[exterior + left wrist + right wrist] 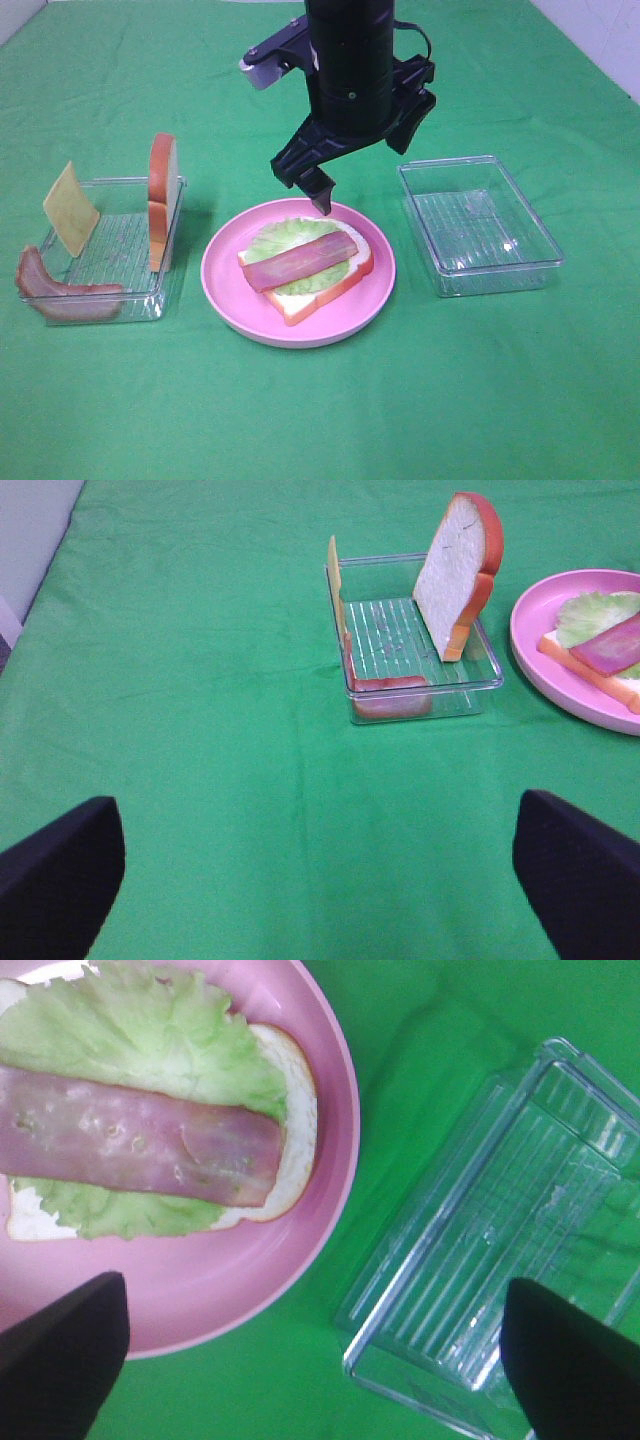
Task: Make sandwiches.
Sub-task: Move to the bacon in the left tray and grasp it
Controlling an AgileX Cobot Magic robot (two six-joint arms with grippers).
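Exterior high: your right gripper [363, 170] hangs over the twelve o'clock rim of the pink plate [228, 290], jaws spread and holding nothing. Stacked on the plate are a bread slice [322, 292], lettuce [280, 236] and a bacon strip [300, 262]. At the plate's nine o'clock, the left tray [145, 295] holds an upright bread slice [162, 185], a cheese square [70, 208] and a second bacon strip [60, 292]. The right tray [480, 230] sits at three o'clock.
Left wrist: your left gripper [320, 880] stands wide open over the green cloth [200, 680].
Right wrist: the fingers are parted, with the plate and right tray below.

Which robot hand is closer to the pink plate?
Right. The right gripper hovers well above the far rim of the pink plate. The left gripper hangs over the green cloth, well away, with the plate at its camera's edge.
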